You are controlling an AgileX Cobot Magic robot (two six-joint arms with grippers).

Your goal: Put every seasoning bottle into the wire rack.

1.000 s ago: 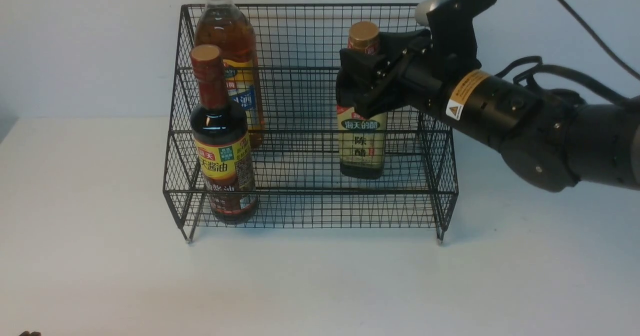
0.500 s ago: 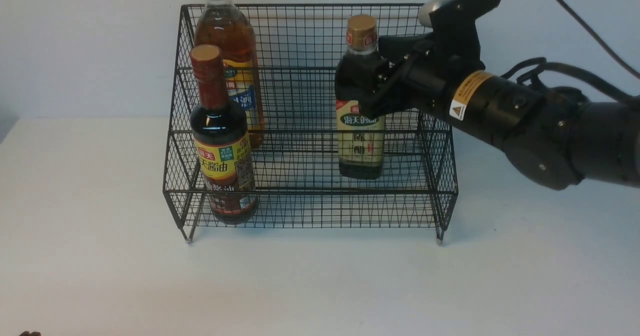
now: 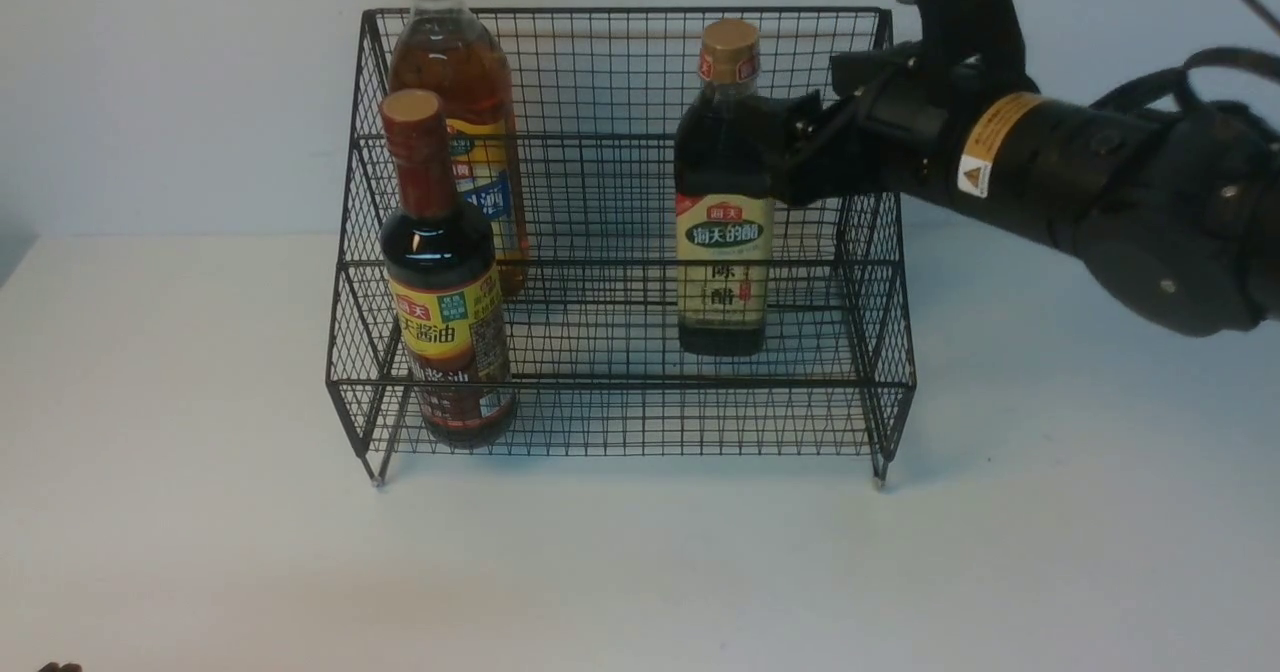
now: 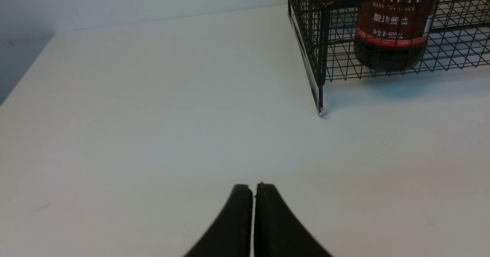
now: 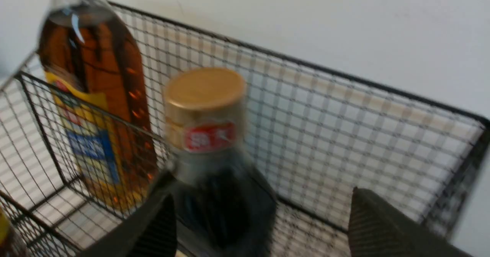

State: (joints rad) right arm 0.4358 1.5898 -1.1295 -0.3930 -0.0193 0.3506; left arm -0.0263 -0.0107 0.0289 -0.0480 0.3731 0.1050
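The black wire rack (image 3: pixel 620 422) holds all three seasoning bottles upright. The amber one (image 3: pixel 455 122) stands at the back left, and the dark red-necked round one (image 3: pixel 440 282) stands at the front left. The dark squarish one (image 3: pixel 722 212) is in the right half; I cannot tell on which tier. My right gripper (image 3: pixel 800 157) is open beside its shoulder. In the right wrist view the squarish bottle (image 5: pixel 206 108) sits between the wide-apart fingers (image 5: pixel 383 226), near one of them, and the gripper (image 5: pixel 262 196) holds nothing. My left gripper (image 4: pixel 252 186) is shut and empty over bare table.
The rack's tall back (image 5: pixel 344 134) rises behind the bottles, with the amber bottle (image 5: pixel 95 96) to one side. In the left wrist view, the rack's front left leg (image 4: pixel 319 104) and the base of the red-necked bottle (image 4: pixel 390 31) are ahead of the left gripper. A white wall stands behind the table.
My right gripper opened and let go of the squarish bottle, then drew back to the right and slightly up. The bottle went from tilted to upright. The left gripper has not moved.
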